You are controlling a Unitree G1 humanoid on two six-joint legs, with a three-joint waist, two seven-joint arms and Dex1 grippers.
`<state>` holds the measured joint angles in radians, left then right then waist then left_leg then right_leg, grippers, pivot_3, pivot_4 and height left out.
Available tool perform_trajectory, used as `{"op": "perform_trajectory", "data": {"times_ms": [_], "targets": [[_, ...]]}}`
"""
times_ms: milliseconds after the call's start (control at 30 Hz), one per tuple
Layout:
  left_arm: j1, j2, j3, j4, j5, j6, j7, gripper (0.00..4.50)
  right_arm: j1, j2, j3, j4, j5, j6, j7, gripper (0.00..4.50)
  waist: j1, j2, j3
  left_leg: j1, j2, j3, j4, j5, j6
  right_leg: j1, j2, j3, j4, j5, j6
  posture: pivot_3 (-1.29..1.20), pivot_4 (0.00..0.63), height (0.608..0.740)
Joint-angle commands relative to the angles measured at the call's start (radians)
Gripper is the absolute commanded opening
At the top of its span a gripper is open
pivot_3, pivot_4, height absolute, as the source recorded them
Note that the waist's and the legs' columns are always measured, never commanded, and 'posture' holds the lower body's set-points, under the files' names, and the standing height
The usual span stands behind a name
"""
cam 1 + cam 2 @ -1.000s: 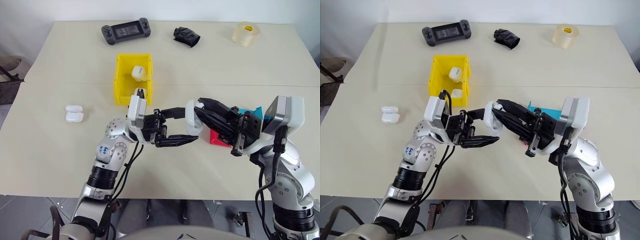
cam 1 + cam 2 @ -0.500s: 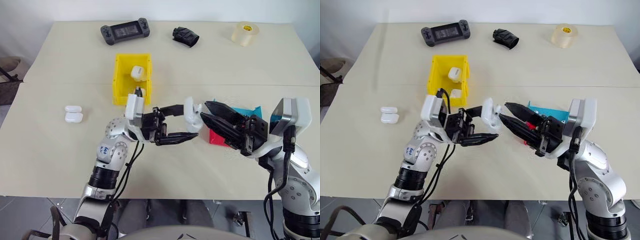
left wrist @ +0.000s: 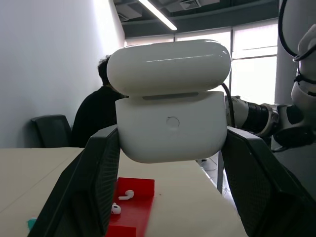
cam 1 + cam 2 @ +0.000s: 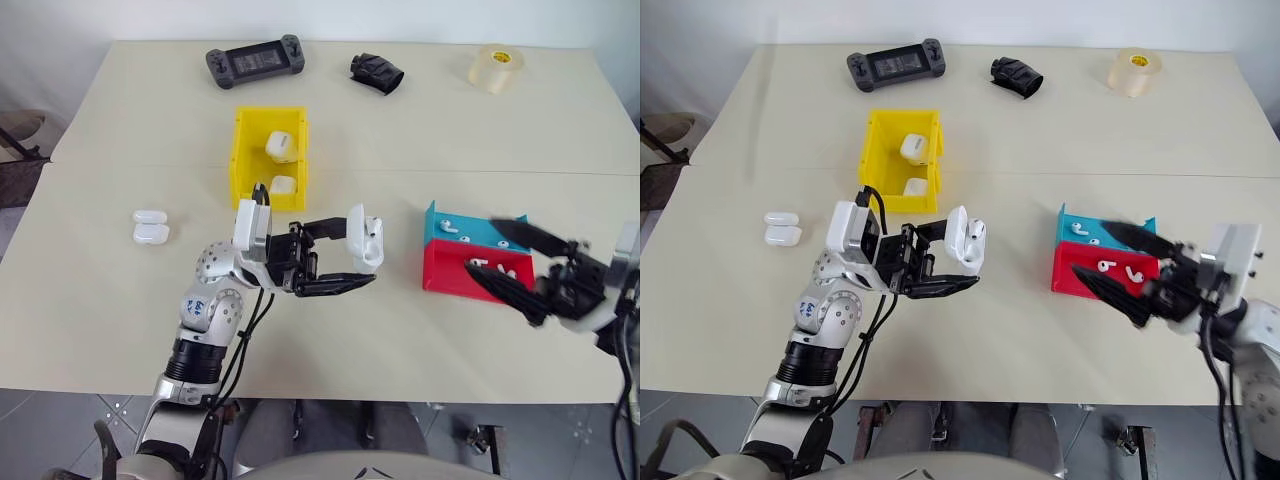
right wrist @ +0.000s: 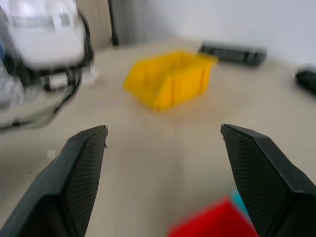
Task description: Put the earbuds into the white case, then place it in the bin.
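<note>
Head views: left gripper (image 4: pixel 362 262) clamped on the white case (image 4: pixel 364 237), lid wide open, held off the table (image 4: pixel 760 120). Bin (image 4: pixel 268 157) just beyond the left gripper, w/ two white cases inside. Right gripper (image 4: pixel 500 263) spread wide, empty, over the near edge of the red tray (image 4: pixel 1080 270) and teal tray (image 4: pixel 1095 222); earbuds (image 4: pixel 1103 266) lying in both trays, beside its fingers. Right arm cut off at frame edge.

Left wrist: white case pinched btwn both fingers (image 3: pixel 94 187), lid wide open. Inside of case hidden. Red tray w/ earbuds past the fingers. Person seated behind, partly hidden by case.

Right wrist: fingers (image 5: pixel 74 177) far apart, nothing btwn. Bin ahead, blurred; contents hard to make out.
</note>
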<state>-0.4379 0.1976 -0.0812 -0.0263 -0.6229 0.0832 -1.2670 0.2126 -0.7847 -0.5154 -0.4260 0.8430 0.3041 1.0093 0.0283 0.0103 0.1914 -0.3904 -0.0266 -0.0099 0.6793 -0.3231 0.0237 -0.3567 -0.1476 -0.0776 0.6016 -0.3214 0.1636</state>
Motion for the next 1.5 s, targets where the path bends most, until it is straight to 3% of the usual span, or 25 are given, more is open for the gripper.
{"op": "perform_trajectory", "data": {"times_ms": [33, 233, 400, 533, 700, 833, 1067, 1500], "targets": [[0.010, 0.002, -0.011, -0.022, -0.004, -0.030, -0.032, 2.75, 0.039, -0.017, -0.098, 0.098, -0.076, -0.087, 0.076, 4.48, -0.001, 0.000, 0.000, 0.000, 0.000, 0.000, 0.000, 0.000, 0.000, 0.000, 0.000, 0.000, 0.000, 0.000, 0.000, 0.00, 0.150, 0.740], [0.048, -0.011, -0.047, -0.041, 0.009, -0.064, -0.049, 2.75, 0.071, -0.064, -0.172, 0.311, -0.184, -0.176, 0.163, 4.48, -0.001, 0.000, 0.000, 0.001, 0.001, 0.003, 0.001, 0.000, 0.000, 0.001, 0.000, 0.002, -0.001, 0.000, 0.000, 0.00, 0.150, 0.740], [0.093, 0.000, -0.065, -0.065, 0.014, -0.087, -0.052, 2.75, 0.012, -0.118, -0.131, 0.360, -0.254, -0.189, 0.169, 4.48, -0.005, 0.001, 0.000, 0.002, 0.002, 0.004, 0.001, 0.000, 0.000, 0.001, 0.000, 0.002, -0.001, 0.000, 0.000, 0.00, 0.150, 0.740], [0.112, 0.009, -0.071, -0.077, 0.021, -0.095, -0.044, 2.75, -0.158, -0.245, 0.016, 0.359, -0.334, -0.015, 0.073, 4.48, -0.007, 0.003, -0.001, 0.003, 0.003, 0.005, 0.001, 0.001, 0.000, 0.001, 0.000, 0.003, -0.006, 0.000, 0.000, 0.00, 0.150, 0.740], [0.135, 0.020, -0.068, -0.098, 0.032, -0.105, -0.020, 2.75, -0.486, -0.323, 0.255, 0.455, -0.401, 0.127, 0.080, 4.48, -0.005, 0.003, 0.000, 0.002, 0.003, 0.004, 0.001, 0.001, 0.000, 0.000, -0.001, 0.002, -0.007, 0.000, -0.001, 0.00, 0.150, 0.740], [0.154, 0.026, -0.073, -0.121, 0.035, -0.104, -0.006, 2.75, -0.751, -0.294, 0.464, 0.582, -0.503, 0.239, 0.099, 4.48, -0.001, 0.003, 0.000, 0.000, 0.002, 0.002, 0.002, 0.001, 0.000, 0.000, -0.001, 0.001, -0.008, 0.000, -0.001, 0.00, 0.150, 0.740], [0.147, 0.035, -0.072, -0.136, 0.033, -0.101, 0.010, 2.75, -1.045, -0.173, 0.723, 0.801, -0.693, 0.250, 0.162, 4.48, -0.007, 0.003, 0.000, -0.003, 0.001, 0.002, 0.001, 0.001, 0.000, -0.003, -0.001, 0.000, -0.005, 0.000, 0.000, 0.00, 0.150, 0.740], [0.133, 0.035, -0.081, -0.149, 0.035, -0.099, 0.035, 2.75, -1.181, -0.041, 0.828, 1.032, -0.868, 0.079, 0.232, 4.48, -0.008, 0.003, 0.000, -0.003, 0.001, 0.001, 0.001, 0.001, -0.001, -0.004, -0.001, -0.001, -0.001, 0.001, 0.000, 0.00, 0.150, 0.740]]}}
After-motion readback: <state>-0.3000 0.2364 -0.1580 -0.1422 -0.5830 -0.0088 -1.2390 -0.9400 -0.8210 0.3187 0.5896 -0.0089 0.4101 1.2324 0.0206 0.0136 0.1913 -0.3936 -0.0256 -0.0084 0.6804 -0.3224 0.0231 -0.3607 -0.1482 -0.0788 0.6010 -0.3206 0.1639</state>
